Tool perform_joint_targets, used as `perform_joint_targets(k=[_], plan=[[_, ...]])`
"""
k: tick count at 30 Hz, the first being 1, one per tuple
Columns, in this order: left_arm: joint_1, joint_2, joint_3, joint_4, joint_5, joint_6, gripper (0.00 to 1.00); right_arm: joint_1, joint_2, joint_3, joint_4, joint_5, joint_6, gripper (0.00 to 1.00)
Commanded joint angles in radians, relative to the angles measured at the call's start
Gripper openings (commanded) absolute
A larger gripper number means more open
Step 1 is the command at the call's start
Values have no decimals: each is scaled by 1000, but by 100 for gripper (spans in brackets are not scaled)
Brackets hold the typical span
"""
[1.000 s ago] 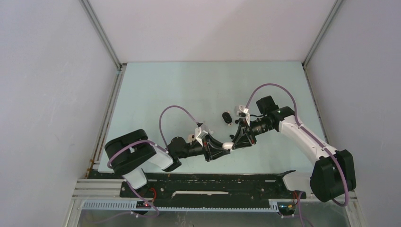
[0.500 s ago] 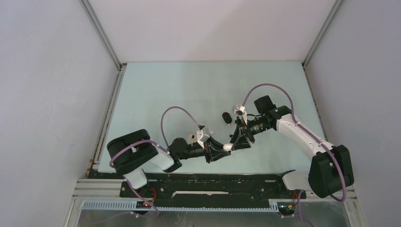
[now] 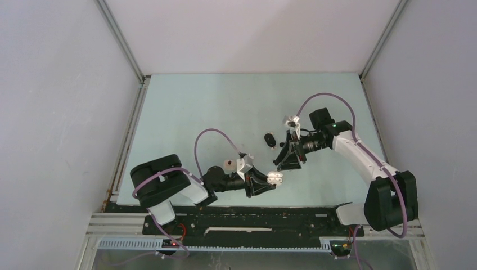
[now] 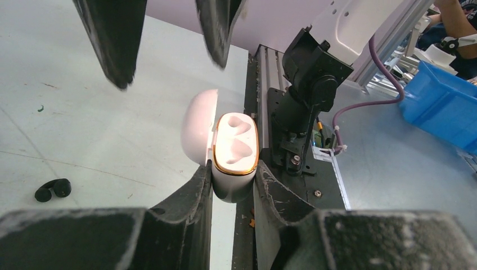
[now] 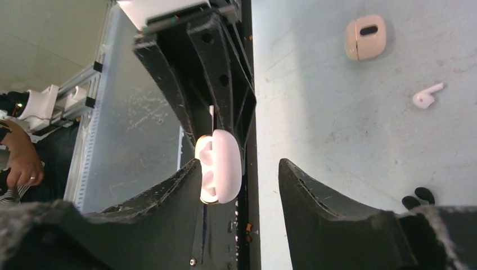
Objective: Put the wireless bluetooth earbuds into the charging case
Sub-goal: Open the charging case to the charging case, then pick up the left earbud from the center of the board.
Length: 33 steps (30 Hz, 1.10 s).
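The left gripper is squeezing the bottom part of the little white case between its two fingers. It is holding the case up in the air, over the near edge of the table, with the lid hanging open to one side. The two little holes inside are looking empty.

The right gripper is hanging just beside the case with its fingers spread apart and nothing in them.

The earbuds are not sitting in the case. The black earbuds are lying on the table, closer to the middle than to any edge. A white earbud is lying on the table too, near a second small case.

Here is what I think is risky. The right fingers are waiting very near the open case, so a small wrong move could be bumping it or knocking the lid shut. The left fingers are only pinching the case low down, so a push from above could be making it slide or tip. The earbuds are tiny and smooth, so they could be slipping out of the fingers or rolling away across the table. The black ones may not be fitting this white case at all.
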Motion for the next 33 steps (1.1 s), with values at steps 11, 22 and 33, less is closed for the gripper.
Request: perform_joint_targets(k=[11,22,33], plan=[[7,-238,-92,-56,-145,27,0,-136,-122,3,133,113,94,47],[5,-489,-213,-231,-258,57,0,-124,-82,-10,275,375,187,36],[5,-624,-294,-257,-256,73,0,-74,-12,13,363,589,232,34]])
